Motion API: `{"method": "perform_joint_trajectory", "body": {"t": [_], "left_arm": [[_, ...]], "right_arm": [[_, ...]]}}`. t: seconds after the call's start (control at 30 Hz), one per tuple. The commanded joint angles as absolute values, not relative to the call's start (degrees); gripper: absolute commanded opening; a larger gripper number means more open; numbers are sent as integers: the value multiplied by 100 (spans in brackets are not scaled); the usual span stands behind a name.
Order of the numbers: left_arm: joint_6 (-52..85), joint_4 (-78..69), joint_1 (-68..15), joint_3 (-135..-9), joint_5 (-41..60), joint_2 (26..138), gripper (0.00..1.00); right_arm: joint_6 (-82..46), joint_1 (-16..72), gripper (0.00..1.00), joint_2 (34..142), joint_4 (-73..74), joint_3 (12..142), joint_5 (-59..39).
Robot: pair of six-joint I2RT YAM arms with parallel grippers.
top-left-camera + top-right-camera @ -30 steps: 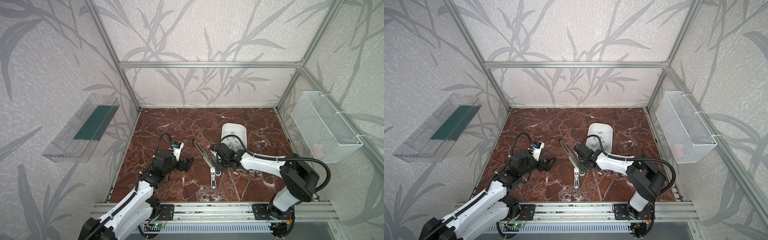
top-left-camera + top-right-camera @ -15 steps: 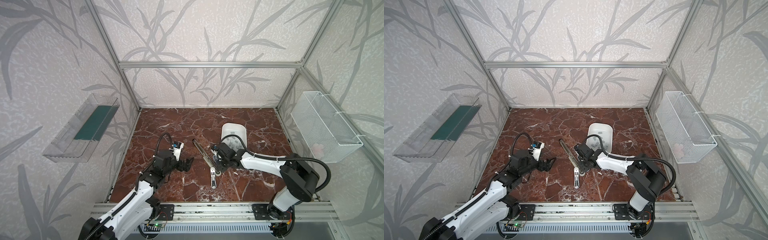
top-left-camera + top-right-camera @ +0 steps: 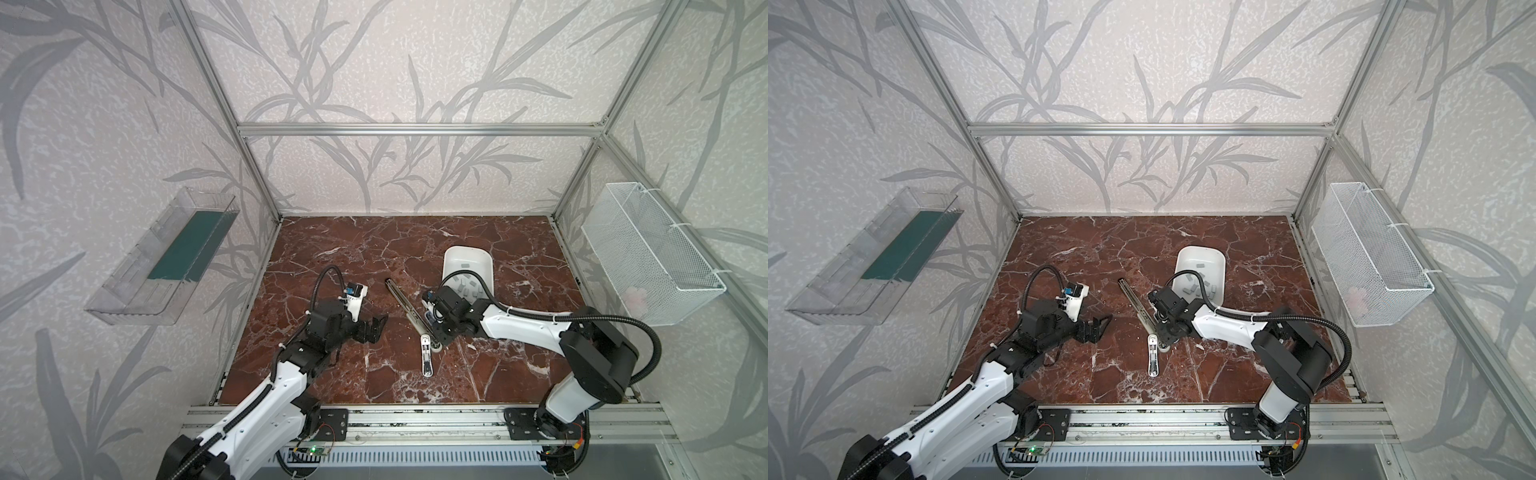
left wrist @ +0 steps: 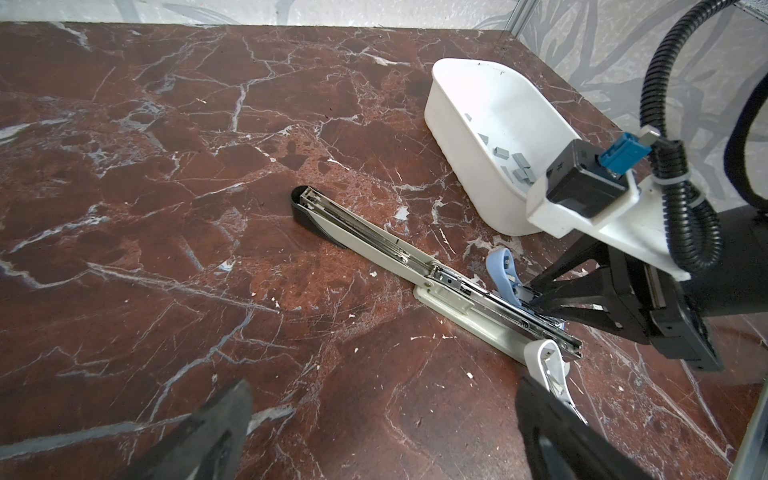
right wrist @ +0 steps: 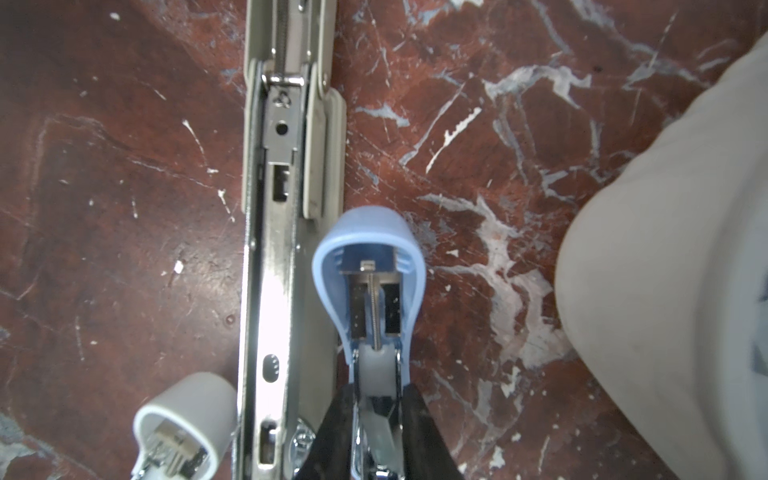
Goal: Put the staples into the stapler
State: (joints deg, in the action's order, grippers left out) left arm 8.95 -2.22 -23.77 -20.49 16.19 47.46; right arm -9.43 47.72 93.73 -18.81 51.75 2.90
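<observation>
Lying on veined marble (image 4: 166,208), the long stapler (image 4: 374,237) bares steel.

Small grey staples (image 4: 519,161) scattered in white tub (image 4: 461,158), blue stapler (image 5: 368,224) lying open

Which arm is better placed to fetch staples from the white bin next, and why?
Right, likely: the right end effector, gripping the blue stapler, sits beside the bin; the open left end effector hangs beyond the long stapler, farther off.

Leaf-patterned walls (image 3: 415,62), red marble floor (image 3: 353,249), aluminium frame (image 3: 415,129), wire basket (image 3: 648,257)
</observation>
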Motion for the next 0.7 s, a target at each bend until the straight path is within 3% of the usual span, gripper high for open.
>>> {"method": "perform_joint_trajectory", "body": {"t": [0.0, 0.43, 0.67], "left_arm": [[825, -325, -2355, -2004, 1657, 4762, 99], [823, -330, -2353, -2005, 1678, 4778, 99], [822, -317, -2355, -2013, 1722, 4753, 99]], "right_arm": [[-976, 4773, 24, 9431, -2063, 5142, 246], [-1177, 4764, 31, 9237, -2065, 5018, 491], [-1282, 4686, 18, 9275, -2153, 5100, 596]]}}
